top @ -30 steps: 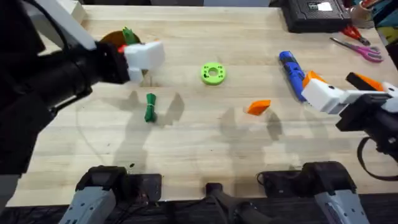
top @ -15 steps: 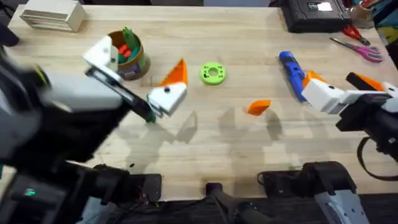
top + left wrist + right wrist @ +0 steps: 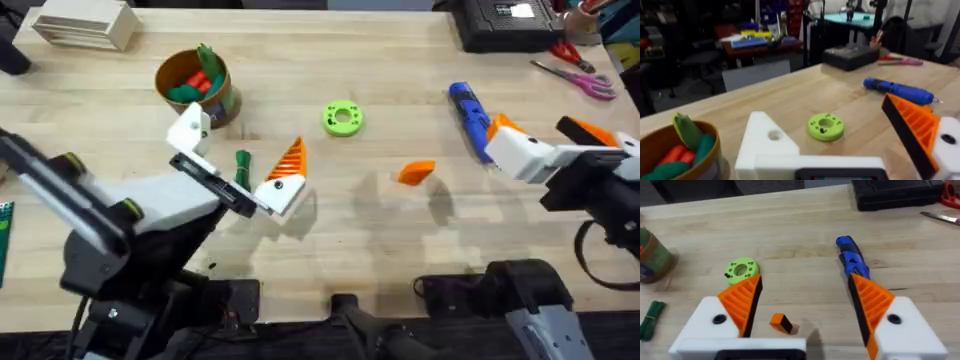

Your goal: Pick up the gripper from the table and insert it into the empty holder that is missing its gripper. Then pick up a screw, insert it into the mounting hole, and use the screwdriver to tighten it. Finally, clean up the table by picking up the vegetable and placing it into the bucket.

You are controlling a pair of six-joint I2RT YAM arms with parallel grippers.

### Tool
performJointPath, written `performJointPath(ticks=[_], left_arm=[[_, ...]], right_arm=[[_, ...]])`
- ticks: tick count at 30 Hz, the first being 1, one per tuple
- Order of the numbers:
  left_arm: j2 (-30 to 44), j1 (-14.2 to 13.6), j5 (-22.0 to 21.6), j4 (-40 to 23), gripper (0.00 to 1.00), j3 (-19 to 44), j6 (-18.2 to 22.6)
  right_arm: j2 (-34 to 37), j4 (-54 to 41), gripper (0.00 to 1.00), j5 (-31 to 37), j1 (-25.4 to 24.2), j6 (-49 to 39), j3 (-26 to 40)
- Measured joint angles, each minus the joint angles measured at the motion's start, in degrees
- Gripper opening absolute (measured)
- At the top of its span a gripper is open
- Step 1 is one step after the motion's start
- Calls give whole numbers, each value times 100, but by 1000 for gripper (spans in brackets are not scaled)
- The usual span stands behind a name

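So the left gripper (image 3: 243, 158) is hovering low over the table with its fingers spread wide apart and holding nothing. One finger is the plain white holder (image 3: 190, 130) with no orange tip on it, and the other finger (image 3: 284, 180) is wearing its ribbed orange pad. The little dark green vegetable (image 3: 242, 169) is lying on the wood right in the gap between those two fingers; I can't tell if either finger is touching it.

The bucket (image 3: 222, 97) is sitting just beyond the holder, toward the far left of the table, and it's packed with green and orange-red toy veggies. The lime-green ring (image 3: 342, 118) is resting near the middle.

The loose orange gripper (image 3: 415, 172) is lying on the table right of centre, well apart from the holder. From the right wrist camera it's sitting between the right arm's two orange-tipped fingers (image 3: 738, 302), a bit ahead of them.

The right gripper (image 3: 545, 143) is hanging at the right edge with its fingers apart too, gripping nothing. The blue screwdriver (image 3: 467, 117) is lying just beside it, tip end tucked under the nearer finger in the overhead view. Pink scissors (image 3: 578, 78) are sitting in the far right corner.
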Motion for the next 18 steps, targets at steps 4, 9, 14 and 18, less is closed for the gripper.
performJointPath(ticks=[4,9,14,18], left_arm=[[0,-1,-25,-526,987,-16,-3],[15,0,-47,-1066,987,-34,-6],[15,1,-47,-1066,987,-34,-8],[15,1,-47,-1066,987,-34,-8]], right_arm=[[0,0,990,0,0,0,0],[0,1,990,0,0,0,0],[0,0,990,0,0,0,0],[0,0,990,0,0,0,0]])
